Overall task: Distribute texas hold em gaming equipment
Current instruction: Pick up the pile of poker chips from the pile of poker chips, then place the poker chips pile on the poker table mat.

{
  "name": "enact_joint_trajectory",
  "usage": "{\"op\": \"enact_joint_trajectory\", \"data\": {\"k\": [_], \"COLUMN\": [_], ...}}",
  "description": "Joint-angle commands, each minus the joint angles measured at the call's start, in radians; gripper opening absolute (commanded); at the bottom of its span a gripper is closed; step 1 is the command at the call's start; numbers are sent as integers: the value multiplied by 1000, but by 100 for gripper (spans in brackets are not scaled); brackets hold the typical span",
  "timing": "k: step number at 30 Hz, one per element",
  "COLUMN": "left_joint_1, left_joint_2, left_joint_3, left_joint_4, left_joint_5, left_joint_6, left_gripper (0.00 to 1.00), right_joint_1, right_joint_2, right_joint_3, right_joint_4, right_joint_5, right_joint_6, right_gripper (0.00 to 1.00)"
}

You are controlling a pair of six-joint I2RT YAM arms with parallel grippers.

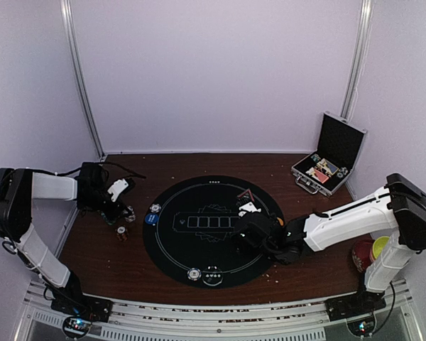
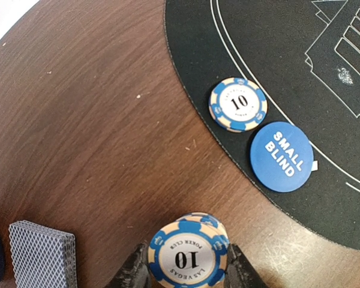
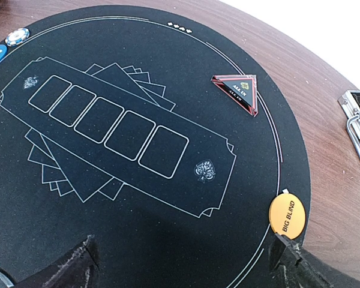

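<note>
My left gripper (image 2: 188, 271) is shut on a small stack of blue-and-cream poker chips (image 2: 188, 255) marked 10, on the wood just left of the black round mat (image 2: 300, 72). In the top view that gripper (image 1: 126, 211) sits at the mat's left side. Another chip stack (image 2: 237, 104) and the blue SMALL BLIND disc (image 2: 281, 156) lie on the mat's edge. A grey-backed card deck (image 2: 43, 252) lies to the left. My right gripper (image 3: 183, 267) hangs open over the mat, empty, with the orange BIG BLIND disc (image 3: 287, 215) by its right finger. The red triangle marker (image 3: 237, 91) lies farther off.
An open silver-edged black case (image 1: 326, 160) stands at the back right. Red (image 1: 361, 254) and yellow (image 1: 378, 246) bowls sit by the right arm's base. One more chip stack (image 1: 194, 273) rests on the mat's near edge.
</note>
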Motion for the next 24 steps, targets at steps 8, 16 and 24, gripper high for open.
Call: {"op": "enact_joint_trajectory", "data": {"k": [8,16,24], "left_joint_1": [-13,-13,-124], "left_joint_2": [-32,-103,-189], "left_joint_3": [-14,-5,22], "left_joint_4": [-15,-19,-74], "left_joint_5": [43,43,37], "left_joint_6": [17,6,28], "left_gripper": [29,26,27], "right_joint_1": [9,9,8], "right_joint_2": [7,14,-18], "right_joint_3": [25,25,12], "right_joint_4": [-10,-8,-12], "right_joint_5": [28,30,65], "right_joint_6": [-2,-1,0], "right_gripper": [100,100,100]}}
